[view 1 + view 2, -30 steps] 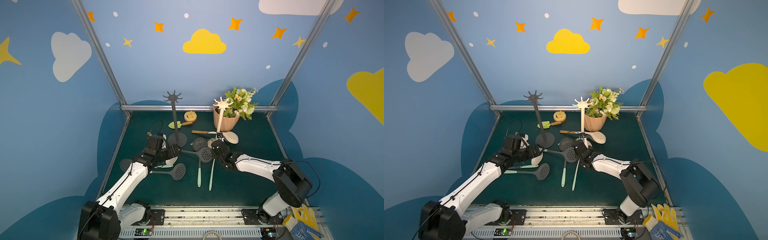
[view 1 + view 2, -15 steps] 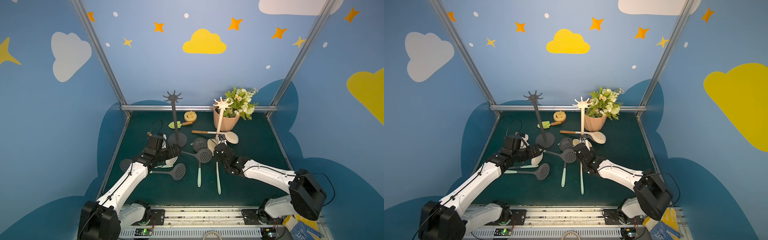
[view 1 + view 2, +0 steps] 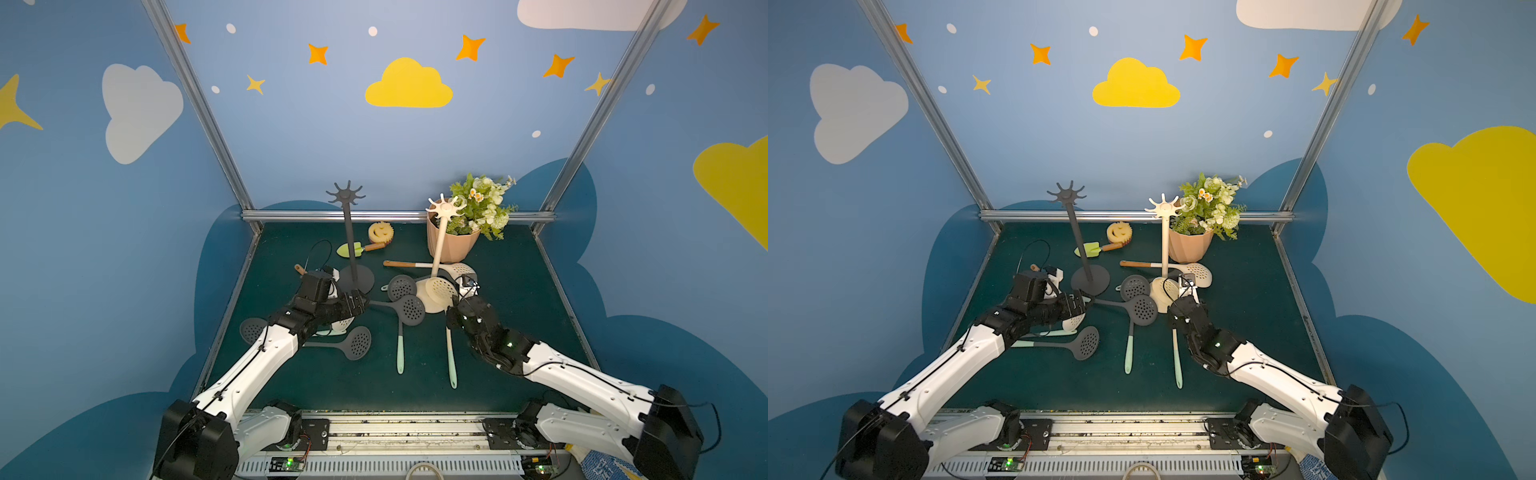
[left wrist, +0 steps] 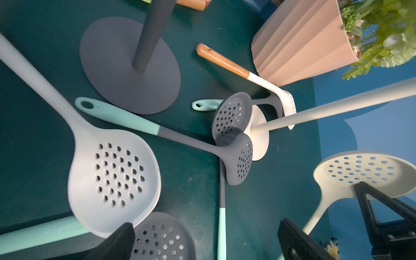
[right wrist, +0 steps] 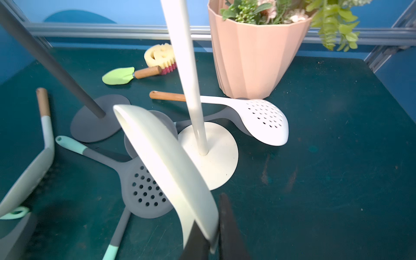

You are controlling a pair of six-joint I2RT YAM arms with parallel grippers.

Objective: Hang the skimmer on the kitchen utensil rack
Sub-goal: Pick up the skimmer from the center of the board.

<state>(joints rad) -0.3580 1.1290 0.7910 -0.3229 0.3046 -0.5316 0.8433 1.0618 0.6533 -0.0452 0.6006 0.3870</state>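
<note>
The right gripper (image 3: 450, 312) is already pinched shut on the cream skimmer (image 3: 441, 291) — handle swung to six o'clock, bowl tipped on edge at the foot of the cream rack (image 3: 439, 249), so a lift looks next. Left gripper (image 3: 354, 304) idles, fingers apart. I count two racks, at least seven skimmers, one trowel (image 3: 353, 249), one sponge (image 3: 380, 231), one plant (image 3: 478, 208).

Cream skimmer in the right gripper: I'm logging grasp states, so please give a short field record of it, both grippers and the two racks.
held item: cream perforated skimmer with mint handle, head tilted up on edge
right gripper: shut on that skimmer's bowl rim
left gripper: open, empty, over a pale grey skimmer
white star-topped rack: hooks bare; held skimmer's head is by its base
dark grey star-topped rack: hooks bare
hung yet: no
</note>
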